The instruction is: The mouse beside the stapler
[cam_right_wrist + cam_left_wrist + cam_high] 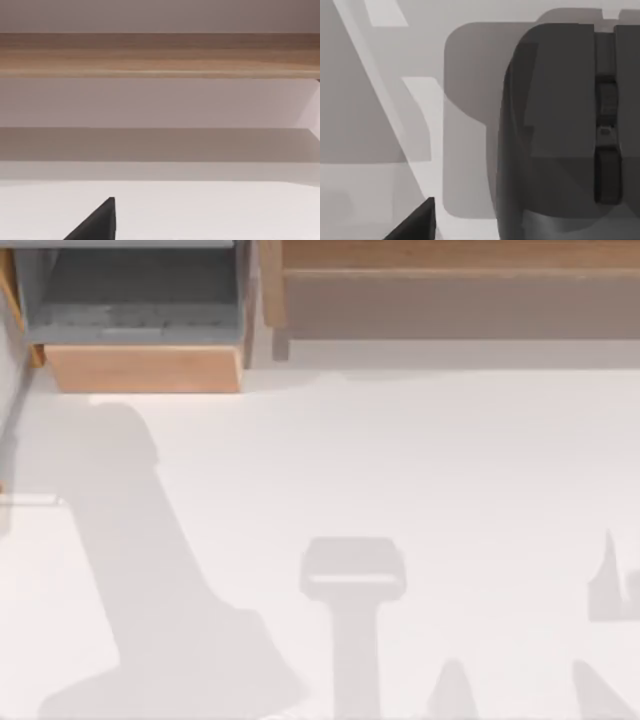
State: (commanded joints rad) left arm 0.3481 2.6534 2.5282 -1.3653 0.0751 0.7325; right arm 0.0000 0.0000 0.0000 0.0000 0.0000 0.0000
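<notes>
Table [450, 460] first: you see it from above as a white surface with soft grey shadows across its left side and its near edge. At the far edge on the right, a long wooden shelf [450, 255] spans the back; the right wrist view shows the same pale wood as a strip above the white surface. At the far left corner stands a wooden box [145, 368], open towards you, its inside grey.

The mouse [560, 125] sits close under the left wrist camera, dark grey and resting on the white top, with its shadow spread beside it. Its scroll wheel [605, 100] lies in the slot between the two buttons, along the long axis of the body. You cannot tell which way it points across the table.

One dark tip of the left gripper [415, 225] shows near the mouse without touching it; you cannot tell its grip. The right gripper [95, 225] hangs over bare table, facing the shelf, its grip likewise unreadable.
</notes>
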